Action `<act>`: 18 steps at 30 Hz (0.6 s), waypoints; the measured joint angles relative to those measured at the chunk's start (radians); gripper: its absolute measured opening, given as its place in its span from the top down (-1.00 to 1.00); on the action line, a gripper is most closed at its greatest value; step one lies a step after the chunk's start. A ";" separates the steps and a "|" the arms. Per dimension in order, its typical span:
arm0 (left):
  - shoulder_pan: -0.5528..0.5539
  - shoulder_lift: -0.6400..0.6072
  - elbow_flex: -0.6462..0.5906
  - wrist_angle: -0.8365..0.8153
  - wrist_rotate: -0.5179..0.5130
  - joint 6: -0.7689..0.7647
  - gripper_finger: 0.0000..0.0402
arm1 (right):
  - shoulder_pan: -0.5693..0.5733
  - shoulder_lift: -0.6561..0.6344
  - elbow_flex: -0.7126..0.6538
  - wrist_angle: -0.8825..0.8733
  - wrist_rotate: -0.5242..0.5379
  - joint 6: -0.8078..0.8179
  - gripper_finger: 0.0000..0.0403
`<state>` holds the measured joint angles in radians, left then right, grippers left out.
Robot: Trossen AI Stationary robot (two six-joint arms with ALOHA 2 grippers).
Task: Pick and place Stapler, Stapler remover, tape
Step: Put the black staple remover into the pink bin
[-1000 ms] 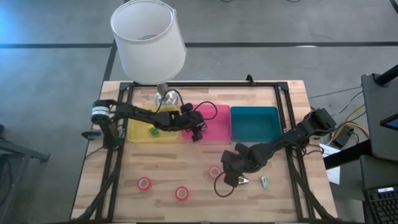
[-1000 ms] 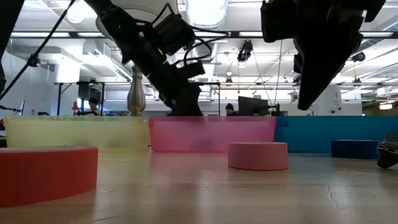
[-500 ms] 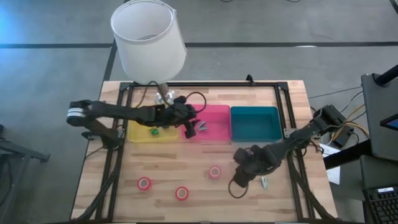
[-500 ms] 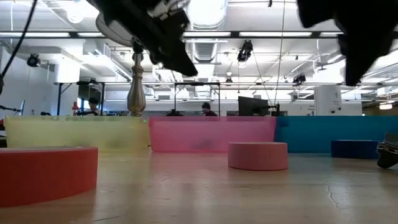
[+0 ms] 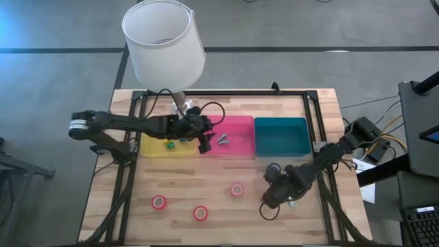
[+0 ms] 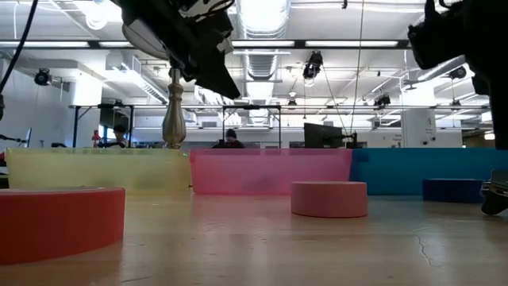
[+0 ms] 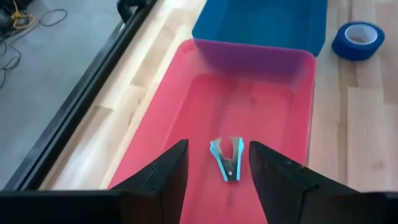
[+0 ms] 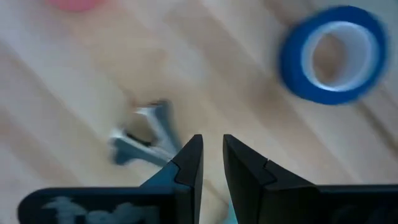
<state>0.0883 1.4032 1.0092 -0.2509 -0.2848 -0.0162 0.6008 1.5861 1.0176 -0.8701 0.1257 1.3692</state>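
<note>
**Remover dropped in the pink tray; right arm goes for the next one**

The left tool point(image 7: 215, 149) has let go and pulled back toward the yellow tray point(image 5: 154, 147). It is partly open and holds nothing. The remover point(image 7: 227, 160) now lies alone in the pink tray point(image 7: 292, 106), so that piece looks done. Three red tapes point(image 5: 159, 202) sit on the surface point(image 5: 206, 178), not picked up yet. The right tool point(image 8: 211, 146) has moved over, close to a second remover point(image 8: 146, 140). Its fingers are almost shut and hold nothing. The blue tape point(image 8: 333, 56) lies near it. Most of the job is still left, I think.
</note>
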 joint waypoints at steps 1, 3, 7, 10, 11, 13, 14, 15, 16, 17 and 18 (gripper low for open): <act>0.000 0.005 0.000 0.000 0.000 0.000 0.14 | 0.004 0.000 0.000 0.026 0.000 -0.007 0.72; 0.000 0.015 0.000 0.004 0.000 0.000 0.14 | 0.017 0.000 0.007 0.032 0.001 -0.016 0.72; 0.000 0.033 0.000 0.003 0.000 0.000 0.14 | 0.032 0.020 0.018 0.051 0.041 -0.020 0.72; 0.000 0.044 0.000 0.003 0.000 0.000 0.14 | 0.032 0.055 0.018 0.051 0.057 -0.020 0.72; 0.000 0.047 0.000 0.004 0.000 0.000 0.14 | 0.031 0.066 0.016 0.055 0.057 -0.020 0.72; 0.000 0.052 0.000 0.004 0.000 0.000 0.14 | 0.032 0.093 0.010 0.076 0.047 -0.035 0.72; 0.000 0.053 0.000 0.003 0.000 0.001 0.14 | 0.032 0.107 0.010 0.090 0.036 -0.047 0.72; 0.000 0.055 0.000 0.002 0.000 0.001 0.14 | 0.032 0.119 0.010 0.101 0.028 -0.058 0.72; 0.000 0.057 0.000 0.003 0.000 0.001 0.14 | 0.032 0.129 0.009 0.110 0.024 -0.061 0.72; 0.000 0.057 0.000 0.004 0.000 0.001 0.14 | 0.032 0.134 0.009 0.116 0.023 -0.065 0.72; 0.000 0.057 0.000 0.003 0.000 0.000 0.14 | 0.032 0.140 0.009 0.122 0.023 -0.064 0.72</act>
<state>0.0879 1.4601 1.0092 -0.2484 -0.2848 -0.0157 0.6327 1.7265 1.0267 -0.7486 0.1486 1.3048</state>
